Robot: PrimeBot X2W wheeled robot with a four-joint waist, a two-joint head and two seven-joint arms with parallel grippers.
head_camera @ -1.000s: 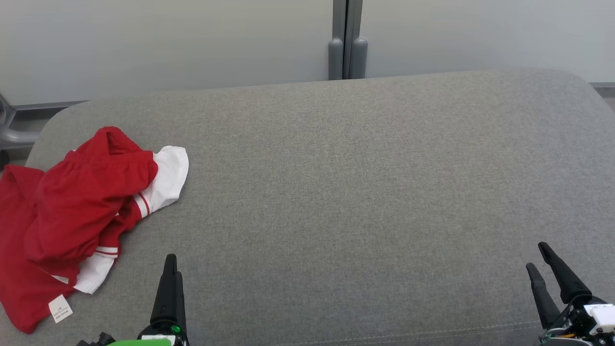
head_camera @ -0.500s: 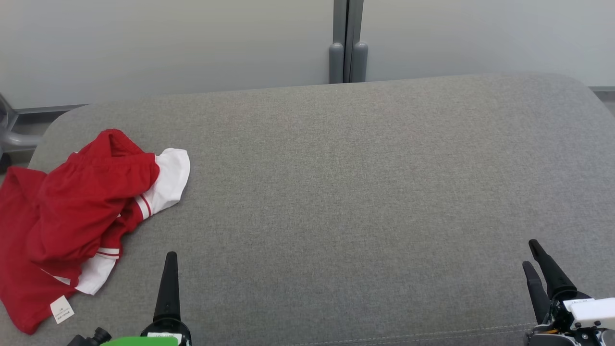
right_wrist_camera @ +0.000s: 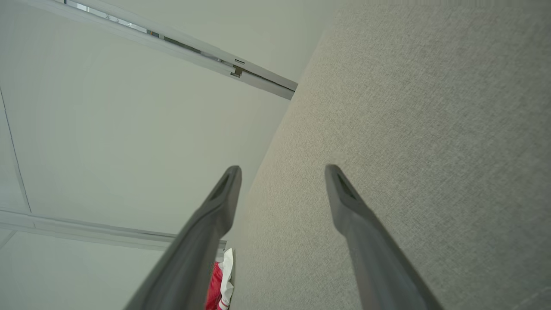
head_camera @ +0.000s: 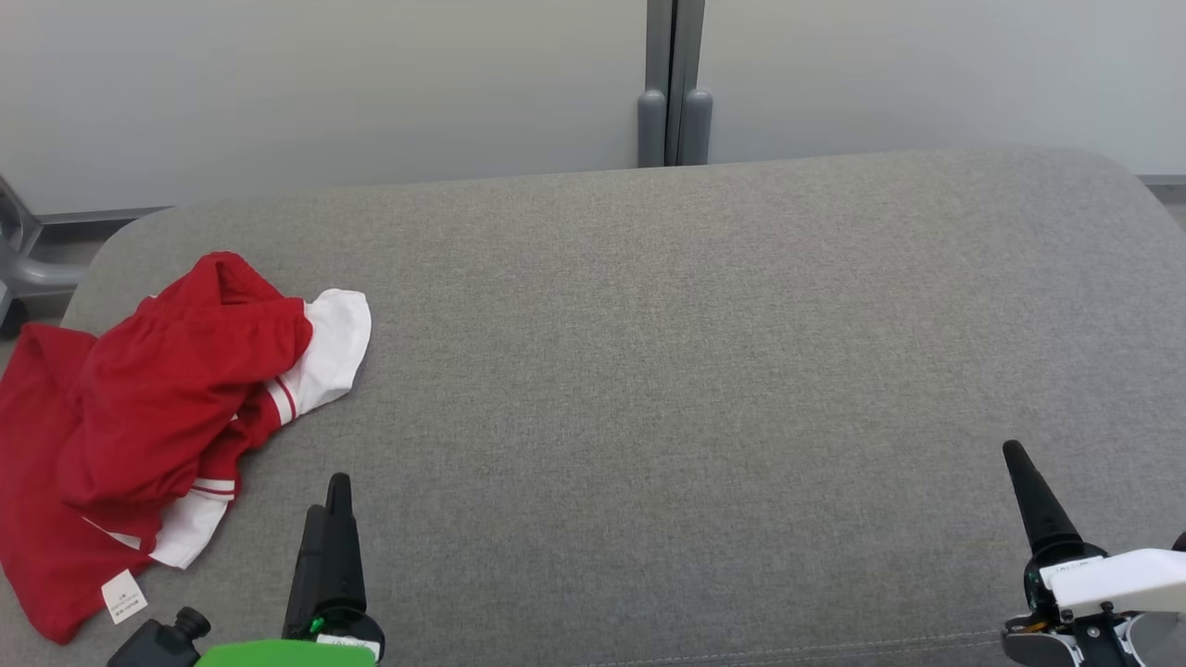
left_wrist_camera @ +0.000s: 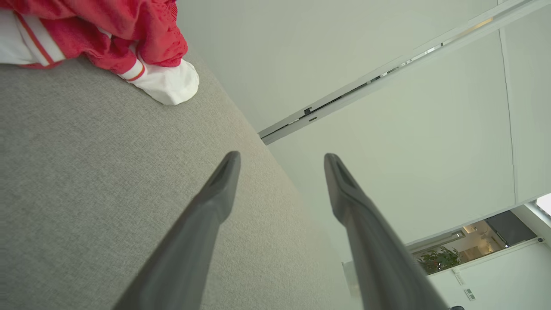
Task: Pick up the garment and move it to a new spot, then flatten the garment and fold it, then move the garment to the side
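Red garment (head_camera: 157, 398) shows its white label (head_camera: 123, 596) in head view.

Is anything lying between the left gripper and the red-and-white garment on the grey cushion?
Nothing visible does: only bare cushion separates the open left gripper from the garment, which lies crumpled at the cushion's left end.

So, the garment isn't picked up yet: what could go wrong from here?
1. The garment lies bunched, red layers over white parts; the left gripper may pinch only one layer and lift it twisted.
2. It sits at the left edge of the grey cushion; a sideways tug could slide it off.
3. The right gripper is far across the cushion, so a two-handed lift needs a long reach.
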